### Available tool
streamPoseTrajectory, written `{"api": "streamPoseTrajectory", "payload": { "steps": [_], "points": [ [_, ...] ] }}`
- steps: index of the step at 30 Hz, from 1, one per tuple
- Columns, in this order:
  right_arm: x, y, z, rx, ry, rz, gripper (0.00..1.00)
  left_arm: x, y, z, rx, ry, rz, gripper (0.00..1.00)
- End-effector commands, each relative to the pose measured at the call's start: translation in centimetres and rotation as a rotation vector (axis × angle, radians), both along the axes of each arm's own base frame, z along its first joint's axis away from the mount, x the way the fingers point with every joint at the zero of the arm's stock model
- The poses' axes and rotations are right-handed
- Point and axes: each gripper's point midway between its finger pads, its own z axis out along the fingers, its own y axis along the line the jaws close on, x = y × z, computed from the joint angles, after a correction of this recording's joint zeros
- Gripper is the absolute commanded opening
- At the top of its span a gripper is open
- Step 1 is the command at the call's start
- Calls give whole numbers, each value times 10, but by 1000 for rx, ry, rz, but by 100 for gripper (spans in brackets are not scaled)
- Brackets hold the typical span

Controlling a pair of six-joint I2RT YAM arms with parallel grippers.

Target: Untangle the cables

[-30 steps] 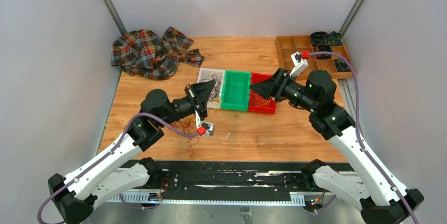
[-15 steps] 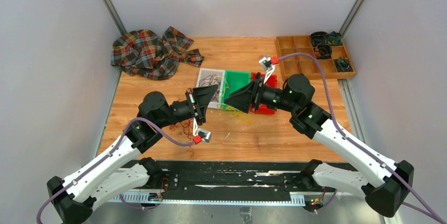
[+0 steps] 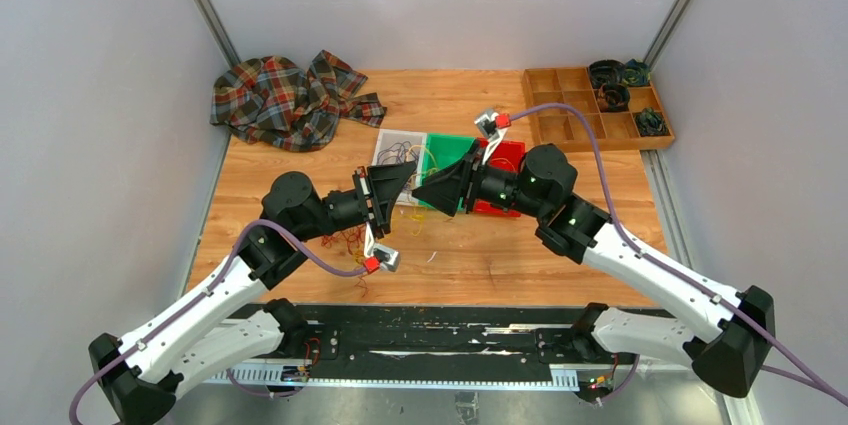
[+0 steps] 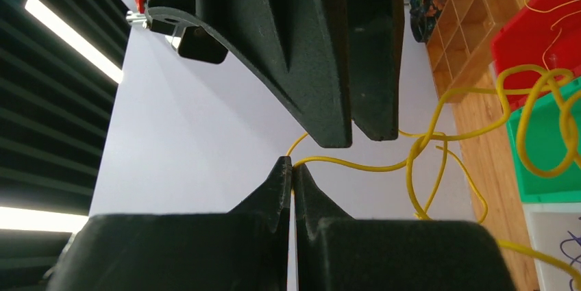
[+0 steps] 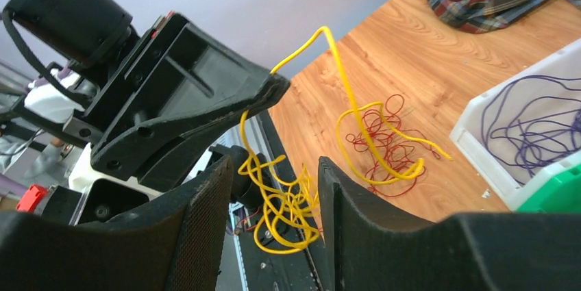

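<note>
Left gripper (image 4: 292, 168): fingers pressed together, pinching one strand of the yellow cable (image 5: 284, 217). The pinch is raised over the middle of the table (image 3: 300, 175), just on the near side of the bins.

Right gripper (image 5: 275, 162): jaws spread, tip to tip with the left one. I see the yellow loops hanging in the gap between its fingers – not clamped.

From the pinch, the yellow cable runs out in loose knotted loops toward the green bin (image 3: 447, 145).

Dark red cables (image 5: 375, 137) – a loose bunch lying flat on the table, below the left arm and toward the near edge.

Purple cables (image 5: 527, 133) lie in the white bin (image 5: 479, 147), beside the green one.
</note>
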Motion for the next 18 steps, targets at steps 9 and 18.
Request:
{"api": "streamPoseTrajectory", "payload": {
  "steps": [9,18],
  "points": [
    [0,15,16,86,-30,-9,45,-6,-1,34,-62,-44,-25,1],
    [20,26,8,115,49,-75,41,-5,-3,42,-78,-31,-32,1]
  ]
}}
